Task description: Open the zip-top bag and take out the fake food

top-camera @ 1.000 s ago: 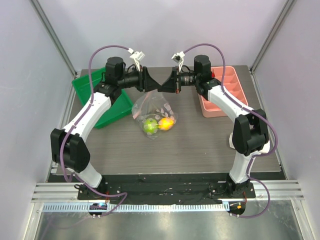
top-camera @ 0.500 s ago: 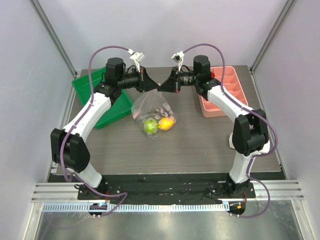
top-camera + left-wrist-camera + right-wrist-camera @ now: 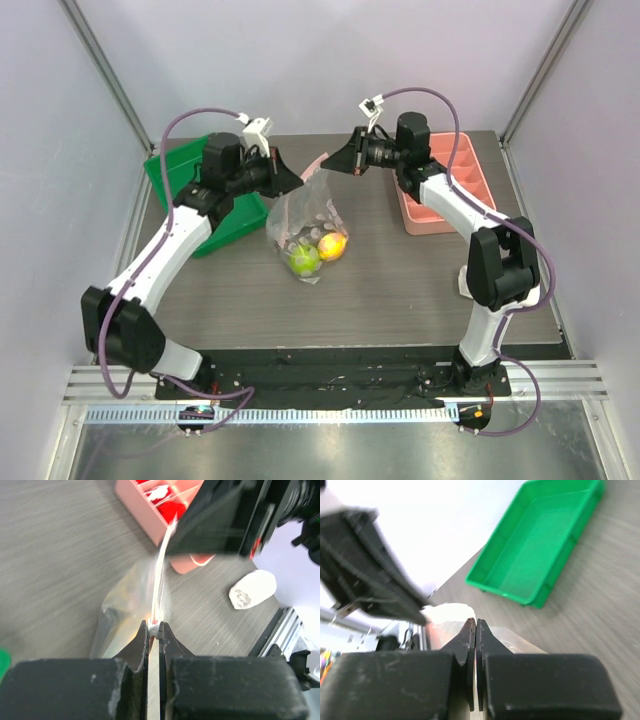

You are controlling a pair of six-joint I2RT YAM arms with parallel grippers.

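Observation:
The clear zip-top bag (image 3: 303, 215) hangs between my two grippers above the table, its pink zip strip (image 3: 316, 166) stretched between them. The lime green fruit (image 3: 303, 260) and the yellow-orange fruit (image 3: 332, 245) lie in the bag's bottom, which hangs above the table. My left gripper (image 3: 291, 180) is shut on the left side of the mouth; in the left wrist view the gripper (image 3: 155, 628) pinches a white bit of the strip. My right gripper (image 3: 340, 162) is shut on the right side; in the right wrist view the gripper (image 3: 476, 623) pinches the film (image 3: 451, 615).
A green tray (image 3: 195, 200) stands at the back left, under the left arm. A pink compartment tray (image 3: 445, 190) with red-and-white pieces stands at the back right. A pale oval thing (image 3: 252, 589) lies on the table near the right arm.
The grippers, close together before, have drawn apart. The left has moved left and nearer, the right back. The bag's mouth is stretched wider between them.

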